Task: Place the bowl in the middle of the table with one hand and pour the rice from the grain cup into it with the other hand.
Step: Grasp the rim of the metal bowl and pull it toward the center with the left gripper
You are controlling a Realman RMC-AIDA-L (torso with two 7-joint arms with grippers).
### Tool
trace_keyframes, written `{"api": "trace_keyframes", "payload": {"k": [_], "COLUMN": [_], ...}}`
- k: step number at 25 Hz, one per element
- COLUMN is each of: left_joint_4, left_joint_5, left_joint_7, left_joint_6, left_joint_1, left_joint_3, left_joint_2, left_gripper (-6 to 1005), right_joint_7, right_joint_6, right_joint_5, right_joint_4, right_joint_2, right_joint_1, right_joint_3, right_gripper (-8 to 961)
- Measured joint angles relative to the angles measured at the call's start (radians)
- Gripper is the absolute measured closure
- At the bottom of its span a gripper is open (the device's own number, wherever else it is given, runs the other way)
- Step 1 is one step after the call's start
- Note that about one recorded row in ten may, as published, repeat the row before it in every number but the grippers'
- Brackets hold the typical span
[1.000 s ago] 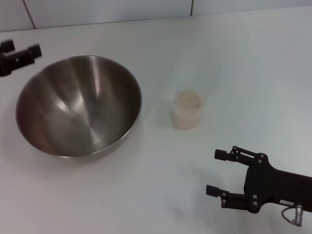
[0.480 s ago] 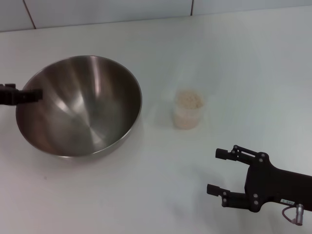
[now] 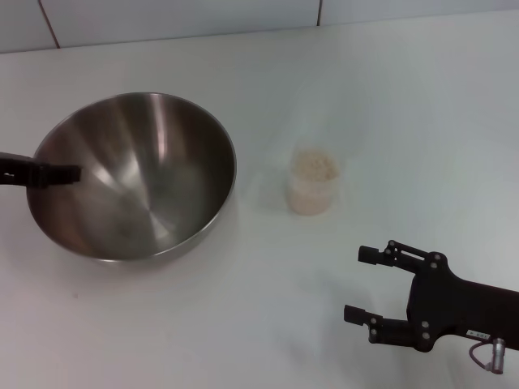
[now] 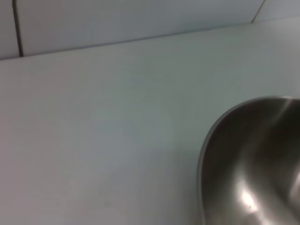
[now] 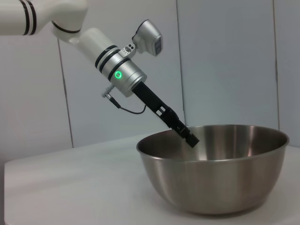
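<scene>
The steel bowl (image 3: pixel 146 186) stands on the left half of the white table (image 3: pixel 243 324). My left gripper (image 3: pixel 71 173) comes in from the left, its tip over the bowl's left rim and inside the bowl's outline. The right wrist view shows the same gripper (image 5: pixel 190 138) slanting down to the bowl's rim (image 5: pixel 211 133). The left wrist view shows only part of the bowl (image 4: pixel 253 164). The clear grain cup (image 3: pixel 312 194), holding rice (image 3: pixel 314 167), stands upright to the right of the bowl. My right gripper (image 3: pixel 357 284) is open and empty, low at the front right, apart from the cup.
A tiled wall (image 3: pixel 178 16) runs along the table's far edge. Bare table lies between the bowl and the cup and around the right gripper.
My left gripper has moved from behind the bowl's left side down to its left rim and then further in over the bowl. The bowl, the cup and the right gripper have stayed put.
</scene>
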Motion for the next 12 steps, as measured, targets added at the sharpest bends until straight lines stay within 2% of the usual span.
{"api": "trace_keyframes", "payload": {"k": [1,7,11,12], "left_joint_4": [-0.017,-0.034,-0.041,-0.041], "left_joint_5": [0.054,0.09,0.091,0.091], "left_joint_7": [-0.017,-0.026,-0.026,-0.026], "left_joint_6": [0.006,0.01,0.017,0.017], "left_joint_1": [-0.028,-0.053,-0.064,-0.064], "left_joint_3": [-0.005,-0.002,-0.005,-0.005], "left_joint_2": [-0.002,-0.004,-0.005,-0.005], "left_gripper": [224,437,648,749], "right_joint_7": [0.0,0.0,0.0,0.0], "right_joint_6": [0.0,0.0,0.001,0.003], "right_joint_5": [0.0,0.0,0.0,0.0], "right_joint_4": [0.0,0.0,0.0,0.0], "right_joint_2": [0.0,0.0,0.0,0.0], "right_joint_1": [0.0,0.0,-0.002,-0.003], "right_joint_3": [0.0,-0.001,-0.002,-0.003], "right_gripper": [144,144,144,144]}}
